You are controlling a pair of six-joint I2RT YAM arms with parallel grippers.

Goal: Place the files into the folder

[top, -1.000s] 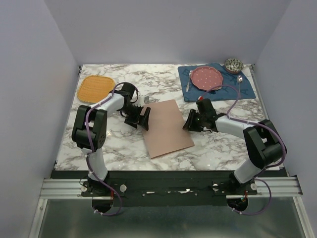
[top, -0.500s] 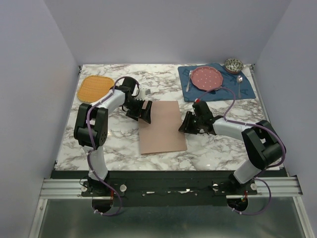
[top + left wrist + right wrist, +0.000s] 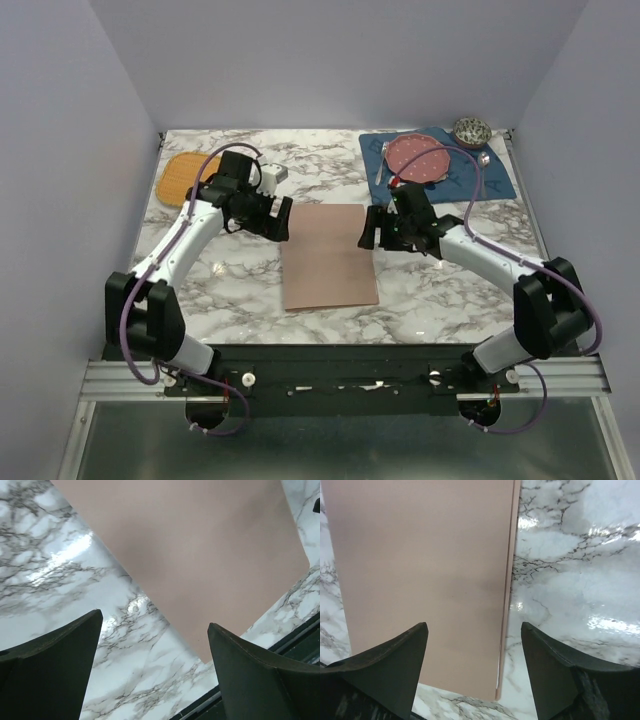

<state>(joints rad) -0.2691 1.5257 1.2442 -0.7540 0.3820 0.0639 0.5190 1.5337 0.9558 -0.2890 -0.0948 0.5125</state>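
The pinkish-brown folder (image 3: pixel 328 256) lies shut and flat on the marble table's middle. It also shows in the left wrist view (image 3: pixel 200 555) and the right wrist view (image 3: pixel 425 575), where a thin white edge of the files (image 3: pixel 498 672) peeks from its open side. My left gripper (image 3: pixel 279 219) is open and empty above the folder's far left corner. My right gripper (image 3: pixel 369 228) is open and empty above the folder's far right corner. In the left wrist view the gripper (image 3: pixel 152 650) hangs over marble beside the folder's edge; in the right wrist view the gripper (image 3: pixel 474 652) spans the folder's open edge.
An orange woven mat (image 3: pixel 185 178) lies at the far left. A blue placemat (image 3: pixel 440 165) at the far right holds a pink plate (image 3: pixel 418 158), a fork and a spoon. A small patterned bowl (image 3: pixel 472 130) stands behind it. The table's dark front rail (image 3: pixel 340 350) runs along the near edge.
The folder was turned square to the table's front edge. Both grippers then lifted off its sides and moved back toward its far corners, the left arm stretching out.
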